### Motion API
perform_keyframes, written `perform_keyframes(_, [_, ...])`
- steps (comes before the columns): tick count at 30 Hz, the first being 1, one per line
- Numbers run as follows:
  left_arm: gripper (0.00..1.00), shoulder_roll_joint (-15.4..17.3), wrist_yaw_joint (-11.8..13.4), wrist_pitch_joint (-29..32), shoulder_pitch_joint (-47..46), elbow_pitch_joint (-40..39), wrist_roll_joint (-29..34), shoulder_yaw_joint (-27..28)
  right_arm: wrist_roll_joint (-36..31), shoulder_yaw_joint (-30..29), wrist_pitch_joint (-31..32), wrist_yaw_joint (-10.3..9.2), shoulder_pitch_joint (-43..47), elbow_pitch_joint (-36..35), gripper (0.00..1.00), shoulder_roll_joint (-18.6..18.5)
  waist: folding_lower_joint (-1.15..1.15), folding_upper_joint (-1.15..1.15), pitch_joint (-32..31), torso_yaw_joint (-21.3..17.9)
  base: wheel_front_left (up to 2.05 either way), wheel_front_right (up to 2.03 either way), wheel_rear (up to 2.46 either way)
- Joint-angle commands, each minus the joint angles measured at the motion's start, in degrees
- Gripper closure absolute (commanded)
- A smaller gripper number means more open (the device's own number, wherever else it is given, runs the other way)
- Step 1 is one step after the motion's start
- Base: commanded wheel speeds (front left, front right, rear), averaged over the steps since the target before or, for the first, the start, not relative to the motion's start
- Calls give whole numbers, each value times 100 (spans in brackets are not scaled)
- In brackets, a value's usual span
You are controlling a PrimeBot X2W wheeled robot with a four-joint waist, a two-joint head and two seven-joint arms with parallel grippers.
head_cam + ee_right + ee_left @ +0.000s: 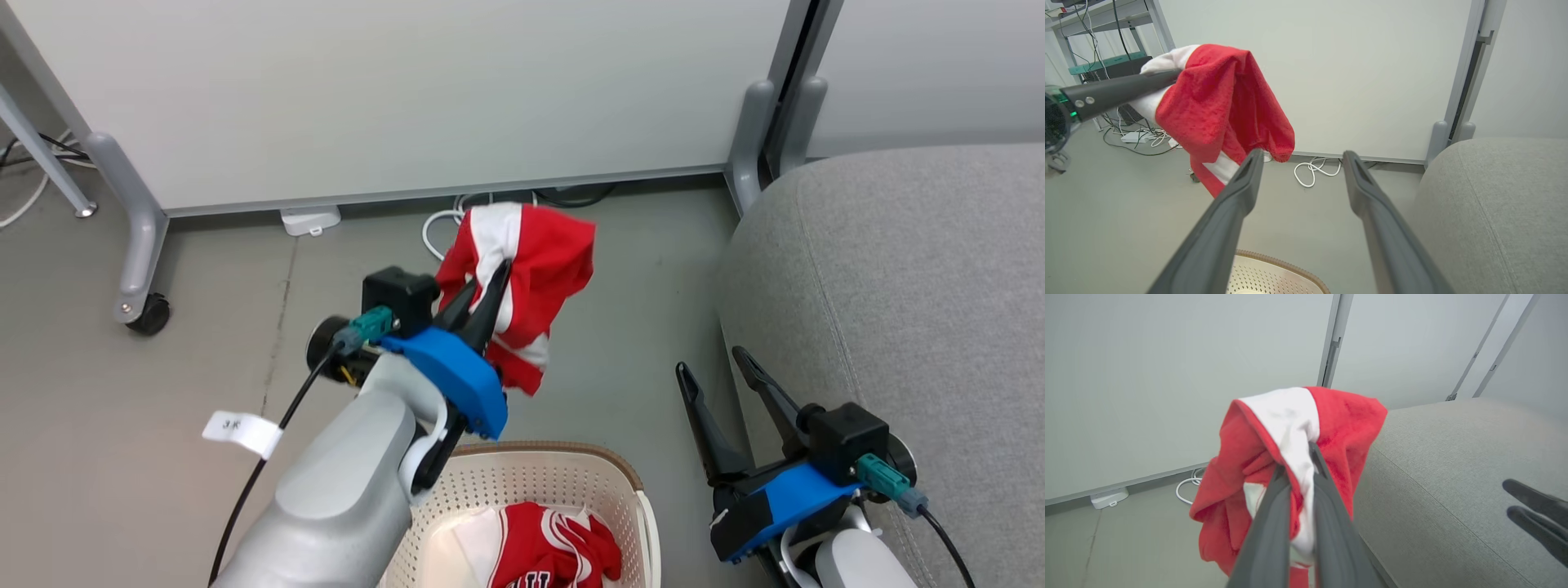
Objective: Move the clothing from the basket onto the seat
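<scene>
Head view: left gripper clenched on a red-and-white garment, raised at 12 o'clock of the basket, more clothing inside
Right gripper: released, just beside the seat edge at 3 o'clock
Right wrist view: white cable at the partition foot
Open room: floor between garment and seat

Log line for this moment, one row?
left claw: shut on red garment, aloft | right claw: open, beside seat | basket: clothing inside
</scene>
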Motion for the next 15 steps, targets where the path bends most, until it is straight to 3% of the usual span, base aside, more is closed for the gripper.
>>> perform_keyframes(1, [100, -5, -4, 14, -134, -37, 17, -5, 14, 6, 14, 3, 117, -34, 0, -17, 0, 0, -39, 13, 0, 0, 0])
perform_keyframes(15, [100, -105, 58, 133, -406, -313, -222, -360, -153, 316, 340, 3, 169, 1, 0, -17, 0, 0, -324, 108, 0, 0, 0])
